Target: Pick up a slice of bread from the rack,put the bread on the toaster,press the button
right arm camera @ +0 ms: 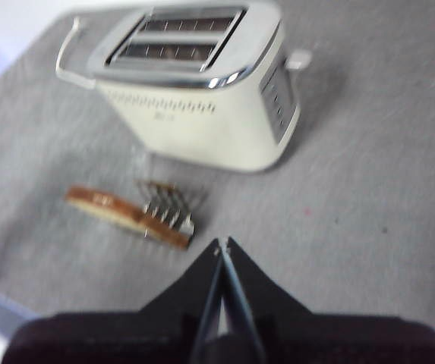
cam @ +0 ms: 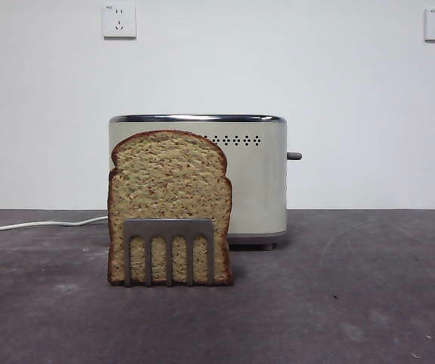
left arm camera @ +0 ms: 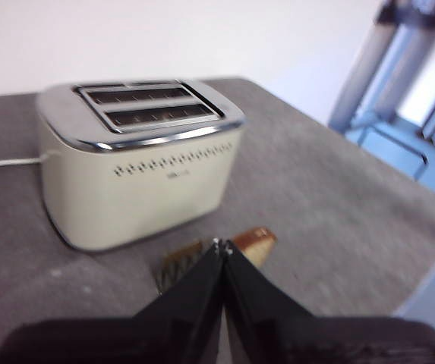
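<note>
Tan, speckled slice of bread (cam: 170, 201) stands upright in the rack (cam: 168, 250), in front of the toaster (cam: 251, 182) on the grey tabletop (cam: 354, 303); rounded top edge free above the prongs, so that's the part to grab.

Key relation: both pincers hang above the scene, neither at the bread yet; both out of the front view. Left pincer (left arm camera: 222, 246) has jaws pressed together, tips w/ no gap; from its wrist view the slice shows only as a crust end (left arm camera: 252, 244) peeking just past the tips, rack right beside, so bread lies almost straight below/ahead. Right pincer (right arm camera: 222, 244) also has jaws together; its view shows slice (right arm camera: 126, 212) edge-on, off to one side of the tips, near but not under them.

Judgement: left arm looks nearer & better lined up; slice's long edge runs parallel to toaster's broad face, so jaws must first part, then straddle the thin dimension from above. Toaster slots (right arm camera: 175, 38) empty; button (cam: 294, 155) sticks out on the narrow side, untouched; task not yet begun.
</note>
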`<action>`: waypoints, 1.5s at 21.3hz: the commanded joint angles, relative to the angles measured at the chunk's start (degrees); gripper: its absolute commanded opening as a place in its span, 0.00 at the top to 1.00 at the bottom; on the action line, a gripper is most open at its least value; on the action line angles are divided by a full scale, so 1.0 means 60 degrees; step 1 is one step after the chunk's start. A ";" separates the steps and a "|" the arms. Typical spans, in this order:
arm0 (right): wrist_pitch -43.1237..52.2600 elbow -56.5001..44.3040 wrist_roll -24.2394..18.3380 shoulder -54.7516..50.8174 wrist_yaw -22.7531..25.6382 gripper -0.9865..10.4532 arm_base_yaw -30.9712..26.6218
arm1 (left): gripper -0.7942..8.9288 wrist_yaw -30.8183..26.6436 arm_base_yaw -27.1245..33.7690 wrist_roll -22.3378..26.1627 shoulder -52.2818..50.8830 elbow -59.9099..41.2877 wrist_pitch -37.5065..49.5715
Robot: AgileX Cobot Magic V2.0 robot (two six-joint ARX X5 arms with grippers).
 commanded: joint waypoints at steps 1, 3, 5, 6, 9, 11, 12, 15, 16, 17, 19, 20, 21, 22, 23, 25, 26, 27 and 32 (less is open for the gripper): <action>-0.0809 0.0535 -0.0892 0.0313 -0.0015 0.92 0.0160 | 0.93 0.0255 -0.0051 0.1290 0.0270 0.0499 -0.0903; -0.0936 0.0659 -0.0940 0.0408 -0.0011 0.92 0.0244 | 0.93 0.0237 -0.0135 0.1541 0.0382 0.0681 -0.1239; -0.0940 0.0678 -0.0936 0.0415 -0.0007 0.92 0.0299 | 0.93 0.0222 -0.0240 0.1727 0.0466 0.0823 -0.1501; -0.0943 0.0678 -0.0936 0.0415 -0.0007 0.92 0.0299 | 0.93 0.0219 -0.0284 0.1727 0.0470 0.0823 -0.1501; -0.0943 0.0678 -0.0936 0.0415 -0.0007 0.92 0.0299 | 0.86 0.0200 -0.0310 0.1727 0.0510 0.0823 -0.1443; -0.0943 0.0678 -0.0933 0.0415 -0.0007 0.92 0.0299 | 0.45 0.0197 -0.0317 0.1723 0.0543 0.0823 -0.1377; -0.0943 0.0678 -0.0936 0.0415 -0.0007 0.92 0.0299 | 0.28 0.0197 -0.0368 0.1727 0.0579 0.0823 -0.1308; -0.0943 0.0678 -0.0936 0.0430 -0.0007 0.92 0.0299 | 0.27 0.0179 -0.0758 0.1934 0.0838 0.0940 -0.1217; -0.0943 0.0678 -0.0936 0.0459 -0.0011 0.92 0.0299 | 0.27 0.0164 -0.0947 0.2167 0.1020 0.1075 -0.1213; -0.0943 0.0678 -0.0933 0.0470 -0.0011 0.92 0.0299 | 0.27 0.0117 -0.1177 0.2404 0.1257 0.1268 -0.1213; -0.0940 0.0678 -0.0936 0.0514 -0.0011 0.92 0.0299 | 0.27 -0.0357 -0.1763 0.2838 0.1810 0.1810 -0.1235; -0.0940 0.0678 -0.0936 0.0532 -0.0011 0.92 0.0299 | 0.27 -0.0634 -0.2091 0.3136 0.2138 0.2138 -0.1290; -0.0940 0.0678 -0.0936 0.0535 -0.0011 0.92 0.0299 | 0.27 -0.0940 -0.2452 0.3442 0.2532 0.2484 -0.1377; -0.0940 0.0678 -0.0936 0.0554 -0.0011 0.92 0.0299 | 0.27 -0.1242 -0.2838 0.3697 0.2951 0.2823 -0.1501; -0.0940 0.0678 -0.0936 0.0579 -0.0011 0.92 0.0299 | 0.27 -0.1534 -0.3253 0.3912 0.3410 0.3158 -0.1617; -0.0940 0.0678 -0.0936 0.0608 -0.0011 0.92 0.0299 | 0.27 -0.2215 -0.4120 0.4433 0.4339 0.3759 -0.1829; -0.0943 0.0678 -0.0940 0.0612 -0.0011 0.92 0.0299 | 0.27 -0.2688 -0.4554 0.4677 0.4790 0.4018 -0.1883; -0.0943 0.0678 -0.0936 0.0619 -0.0011 0.92 0.0299 | 0.27 -0.3169 -0.4965 0.4947 0.5235 0.4237 -0.1898; -0.0943 0.0678 -0.0998 0.0721 -0.0011 0.92 0.0299 | 0.27 -0.5111 -0.6320 0.5941 0.7366 0.4823 -0.1902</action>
